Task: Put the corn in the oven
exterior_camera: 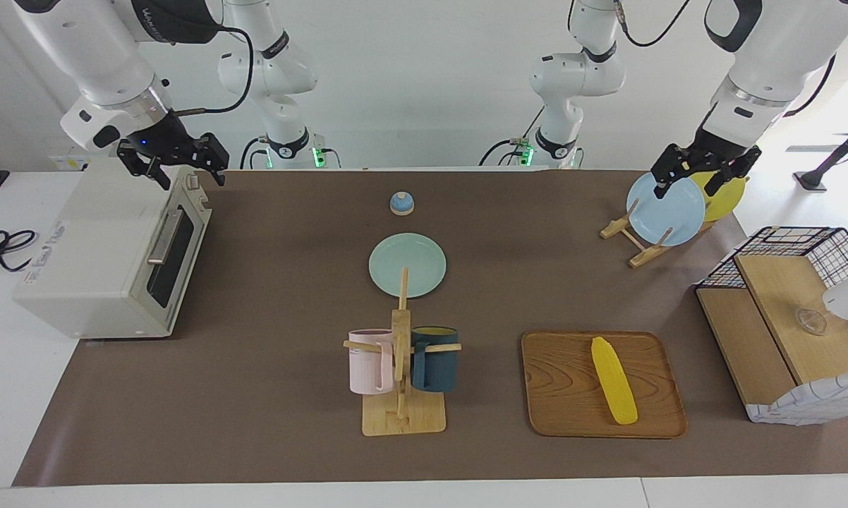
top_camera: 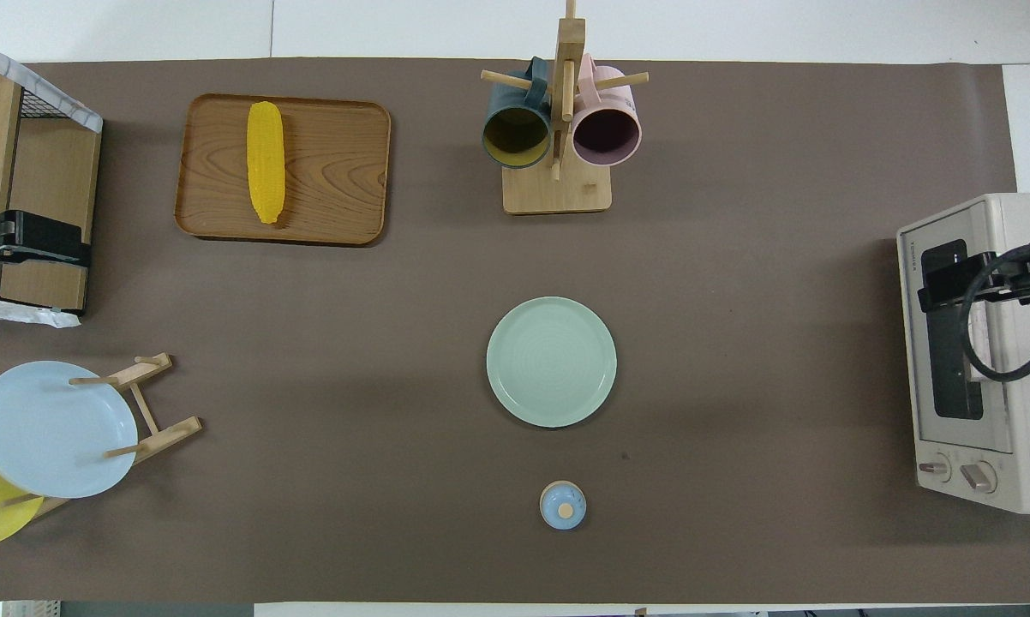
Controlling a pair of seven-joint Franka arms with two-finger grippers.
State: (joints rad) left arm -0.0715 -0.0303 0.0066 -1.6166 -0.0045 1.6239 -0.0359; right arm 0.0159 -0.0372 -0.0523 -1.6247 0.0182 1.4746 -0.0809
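The yellow corn (exterior_camera: 614,390) lies on a wooden tray (exterior_camera: 558,416) toward the left arm's end of the table; it also shows in the overhead view (top_camera: 266,161). The cream-white oven (exterior_camera: 99,261) stands at the right arm's end with its door shut, and it shows in the overhead view (top_camera: 978,360) too. My right gripper (exterior_camera: 191,178) hangs open and empty over the middle of the oven's door side. My left gripper (exterior_camera: 685,187) (top_camera: 18,248) hangs open and empty over the wire-framed wooden basket, apart from the corn.
A mug rack (exterior_camera: 401,381) with a pink and a dark blue mug stands mid-table. A green plate (exterior_camera: 407,264) and a small blue knobbed lid (exterior_camera: 401,203) lie nearer the robots. A rack holds a blue plate (exterior_camera: 667,209) and a yellow one. A wire-framed wooden basket (exterior_camera: 784,331) stands beside the tray.
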